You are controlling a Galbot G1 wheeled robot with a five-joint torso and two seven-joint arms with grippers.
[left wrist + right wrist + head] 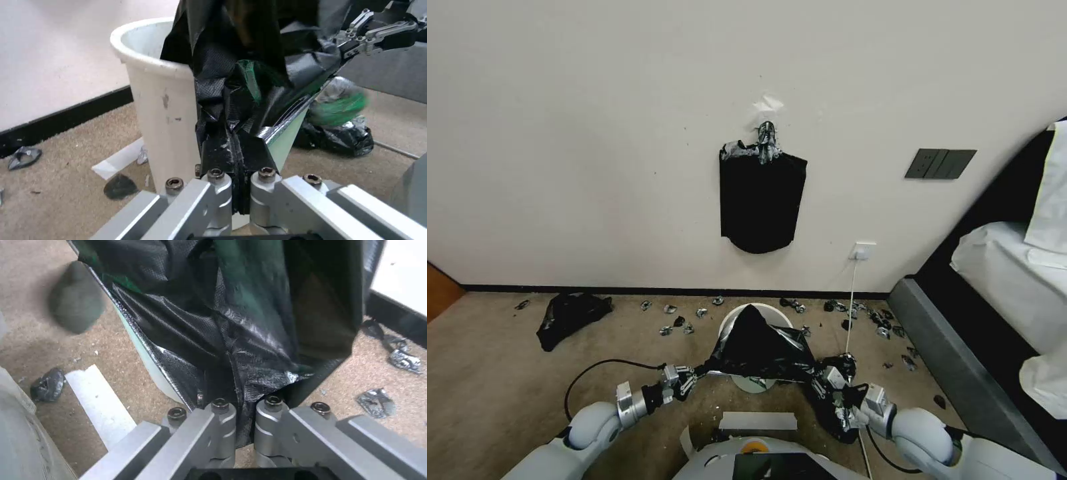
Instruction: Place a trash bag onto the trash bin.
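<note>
trash bag over trash bin, bundle on wall behind

I have both silver-and-black arms reaching forward from the white shoulders at 7 and 5 o'clock. My left gripper sits near 8 o'clock of centre, jaws pinched together on the thin glossy black plastic trash bag. My right gripper at 4 o'clock clamps the opposite edge.

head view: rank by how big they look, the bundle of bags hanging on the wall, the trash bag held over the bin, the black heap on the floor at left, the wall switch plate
1. Trash bag and hanging bundle: look about alike, and the bag is nearer the camera, so no ranking.
2. Black heap.
3. Switch plate.
</note>
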